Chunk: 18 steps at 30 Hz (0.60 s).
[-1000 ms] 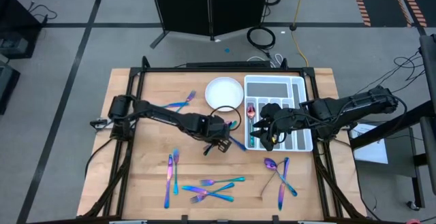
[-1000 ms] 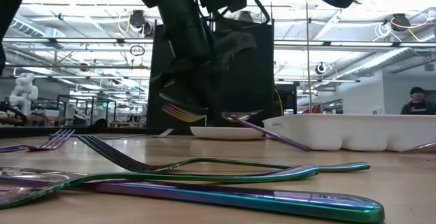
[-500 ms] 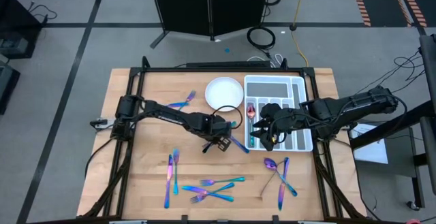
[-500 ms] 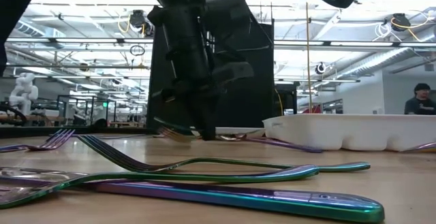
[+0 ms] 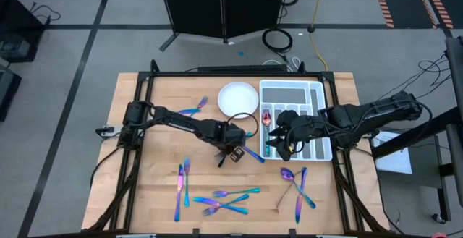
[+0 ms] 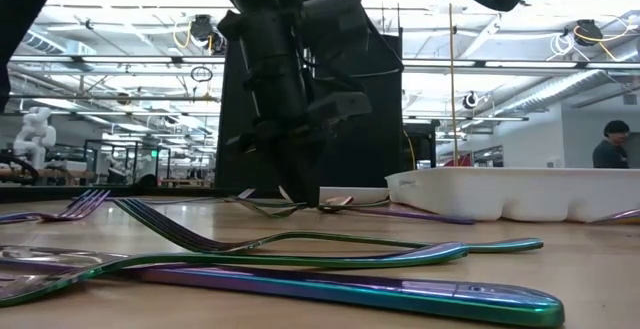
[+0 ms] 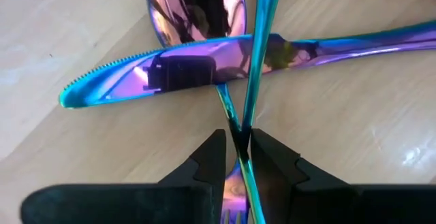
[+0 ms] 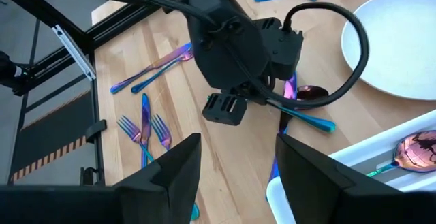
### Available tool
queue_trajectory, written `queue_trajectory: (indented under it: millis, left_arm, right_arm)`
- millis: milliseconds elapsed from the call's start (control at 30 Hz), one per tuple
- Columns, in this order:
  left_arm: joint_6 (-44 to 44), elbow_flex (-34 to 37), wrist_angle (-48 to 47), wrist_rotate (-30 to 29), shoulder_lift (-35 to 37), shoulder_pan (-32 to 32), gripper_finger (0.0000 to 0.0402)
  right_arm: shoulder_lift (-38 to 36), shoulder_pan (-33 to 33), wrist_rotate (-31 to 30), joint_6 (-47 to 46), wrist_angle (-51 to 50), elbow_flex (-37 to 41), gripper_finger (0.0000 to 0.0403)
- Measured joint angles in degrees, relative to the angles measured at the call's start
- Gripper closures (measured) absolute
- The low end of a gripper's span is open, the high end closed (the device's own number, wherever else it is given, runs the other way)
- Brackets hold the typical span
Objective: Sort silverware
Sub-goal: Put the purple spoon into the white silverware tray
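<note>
In the left wrist view, the spoon (image 7: 197,9) is cut off at the top edge. The knife (image 7: 225,64) runs off the right edge, and the fork (image 7: 235,195) is partly hidden between the tool's fingers (image 7: 204,173).

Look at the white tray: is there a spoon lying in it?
Yes, the right wrist view shows a pink spoon lying in a compartment of the white tray.

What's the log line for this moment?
left gripper: low at crossed silverware near tray | right gripper: open, over tray edge | unsorted pieces: on table
</note>
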<state>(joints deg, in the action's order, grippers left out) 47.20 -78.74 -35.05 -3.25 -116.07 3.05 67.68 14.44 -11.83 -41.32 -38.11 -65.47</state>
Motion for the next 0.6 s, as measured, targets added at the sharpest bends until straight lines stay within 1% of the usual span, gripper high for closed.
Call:
queue_trajectory:
  millis: [367, 433, 533, 600]
  left_arm:
    - [-1.27, -0.01, -0.15, 0.43, 0.00, -0.04, 0.0335]
    - [-1.59, 0.00, -0.16, 1.44, 0.00, -0.30, 0.0349]
    - [-1.61, -0.01, -0.14, 2.31, 0.22, -0.37, 0.0387]
    - [-1.68, -0.02, 0.05, 3.11, 0.31, -0.37, 0.0394]
  right_arm:
    - [0.00, 0.31, 0.07, 0.20, -0.06, 0.00, 0.0220]
    - [0.00, 0.31, -0.01, 0.23, -0.06, 0.00, 0.0220]
    - [0.00, 0.31, -0.01, 0.38, -0.11, 0.00, 0.0220]
    - [0.00, 0.31, -0.02, 0.40, -0.13, 0.00, 0.0220]
